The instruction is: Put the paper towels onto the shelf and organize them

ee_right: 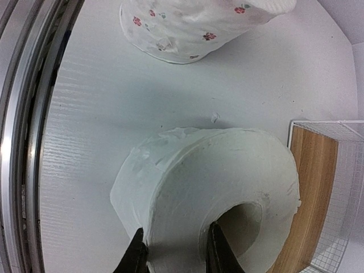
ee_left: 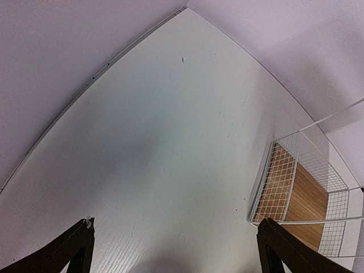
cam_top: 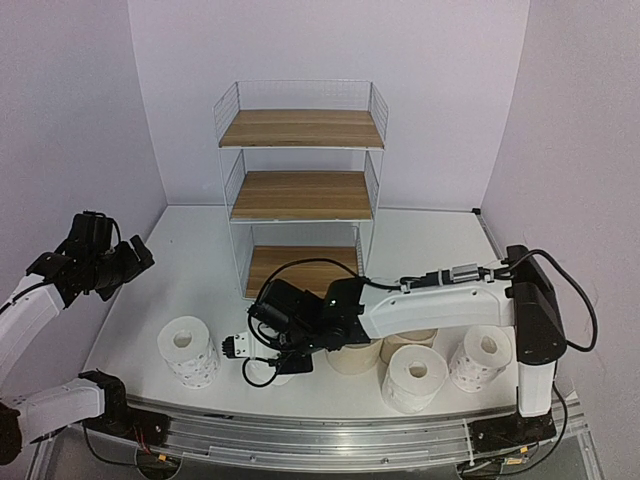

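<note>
The shelf stands at the back centre with all three wood boards bare. My right gripper reaches left across the front and is shut on the wall of a plain white paper towel roll. One finger is inside the core and the other is outside, with the gripper's midpoint low in the right wrist view. The roll stays close to the table. A dotted-print roll stands to its left and also shows in the right wrist view. My left gripper is open and empty at the far left, above bare table.
Two beige rolls sit partly hidden under the right arm. A plain white roll and a dotted roll stand at the front right. The metal rail runs along the front edge. The shelf's lower corner is right of the left gripper.
</note>
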Motion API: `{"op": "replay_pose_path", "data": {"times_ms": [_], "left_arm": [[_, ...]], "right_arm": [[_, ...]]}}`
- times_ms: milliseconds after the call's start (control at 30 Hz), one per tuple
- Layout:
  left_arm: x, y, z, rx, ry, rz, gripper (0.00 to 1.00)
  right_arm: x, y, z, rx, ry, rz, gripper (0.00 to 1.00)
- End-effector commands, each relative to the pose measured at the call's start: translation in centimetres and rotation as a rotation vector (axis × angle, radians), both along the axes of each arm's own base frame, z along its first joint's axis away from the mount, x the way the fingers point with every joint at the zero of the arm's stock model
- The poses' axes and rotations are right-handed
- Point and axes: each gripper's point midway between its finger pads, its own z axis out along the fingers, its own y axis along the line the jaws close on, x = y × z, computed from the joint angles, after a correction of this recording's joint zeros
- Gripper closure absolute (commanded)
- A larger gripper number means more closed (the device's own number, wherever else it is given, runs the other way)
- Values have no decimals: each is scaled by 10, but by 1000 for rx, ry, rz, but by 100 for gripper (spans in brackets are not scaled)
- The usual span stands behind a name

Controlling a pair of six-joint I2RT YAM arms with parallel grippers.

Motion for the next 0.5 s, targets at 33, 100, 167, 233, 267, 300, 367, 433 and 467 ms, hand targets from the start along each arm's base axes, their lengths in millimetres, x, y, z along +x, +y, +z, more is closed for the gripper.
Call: {"op": "replay_pose_path", "data": {"times_ms": [33,100,167,233,267,300,367,433,467], "left_arm": [[-2,6,4,11,-19,34,0],[-2,7,5,12,-20,39,0],[-3,7,5,12,-21,39,0],[-3,7,5,12,-20,40,0],[-3,8,6,12,-23,41,0],[-3,8,6,13,-24,41,0],[-2,8,6,15,-22,42,0],[-2,8,6,16,-23,42,1],[-2,8,6,17,-23,42,0]], "right_arm": [[27,5,26,35,-76,-36,100],[41,2,37,57,-91,-63,100],[57,-3,48,78,-110,-85,100],[71,-8,55,94,-121,-103,100],[79,-11,58,102,-121,-113,100],[85,-13,59,110,-122,-122,100],[102,-19,62,118,-136,-146,100],[114,-23,63,116,-161,-160,100],[121,-25,64,116,-178,-168,100]]}}
